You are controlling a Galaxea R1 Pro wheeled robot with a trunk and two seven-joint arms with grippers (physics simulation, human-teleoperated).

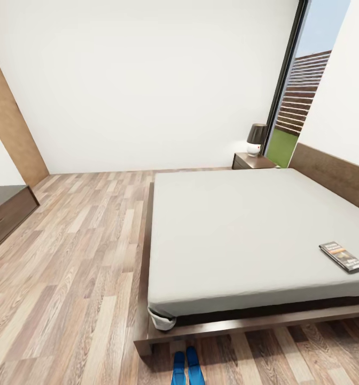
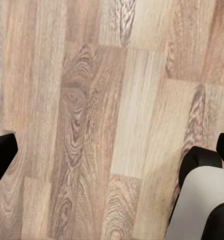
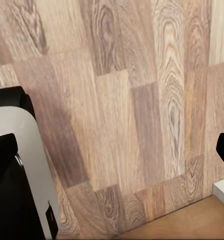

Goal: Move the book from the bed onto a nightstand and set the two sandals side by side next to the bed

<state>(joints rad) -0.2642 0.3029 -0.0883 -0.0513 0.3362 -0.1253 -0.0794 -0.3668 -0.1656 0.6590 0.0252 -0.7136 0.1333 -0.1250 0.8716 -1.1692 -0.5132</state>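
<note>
Two blue sandals (image 1: 186, 367) side by side on plank floor (image 1: 78, 278), just off bed's near corner. Bed (image 1: 254, 235) with grey mattress on dark wood frame; book (image 1: 341, 256) flat on mattress near headboard (image 1: 334, 174) end, close to near edge. Nightstand (image 1: 252, 161) beyond bed's far side, lamp (image 1: 256, 139) on top. Dark low cabinet (image 1: 6, 214) well apart from bed, by wall. Left end effector (image 2: 112, 165) and right end effector (image 3: 122, 145): black fingertips spread wide, released, over bare floor; no task thing between them.
</note>
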